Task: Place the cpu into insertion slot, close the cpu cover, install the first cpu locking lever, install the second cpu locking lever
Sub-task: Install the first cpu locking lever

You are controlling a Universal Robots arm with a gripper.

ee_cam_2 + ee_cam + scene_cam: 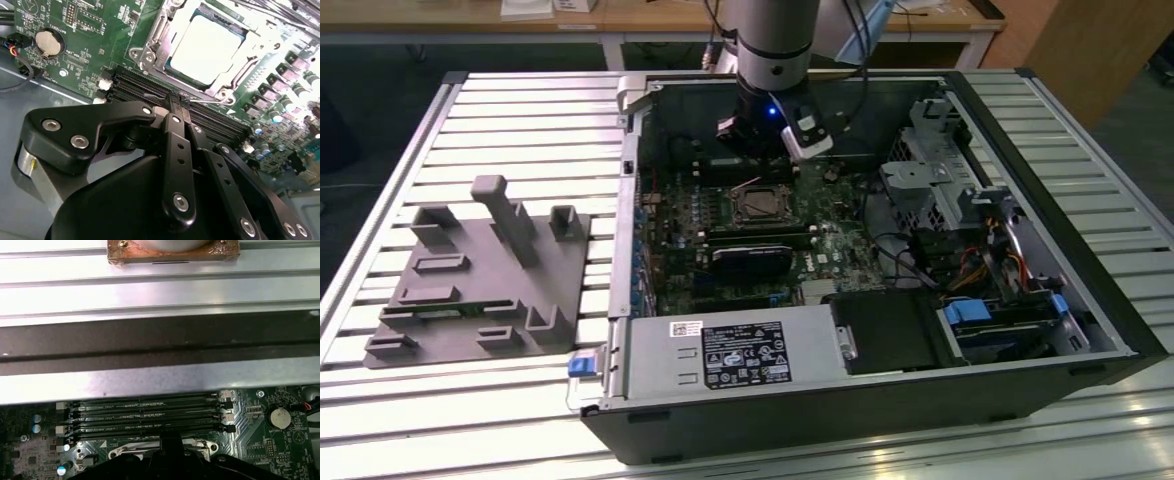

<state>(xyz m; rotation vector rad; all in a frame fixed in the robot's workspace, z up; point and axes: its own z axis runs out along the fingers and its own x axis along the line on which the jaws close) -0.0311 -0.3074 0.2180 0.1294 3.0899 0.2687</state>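
Two fingers (181, 107) (pressed together) are pinching a thin wire locking lever (210, 101) just short of the cpu (210, 50), seated under its cover.

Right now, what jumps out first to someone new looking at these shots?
The open PC case on the slatted table, with the arm reaching down into it. In the second wrist view the black pincer, fingers together, sits over the memory slots, right beside the socket where the cpu lies under its cover. A grey fixture stands on the table at the exterior view's left.
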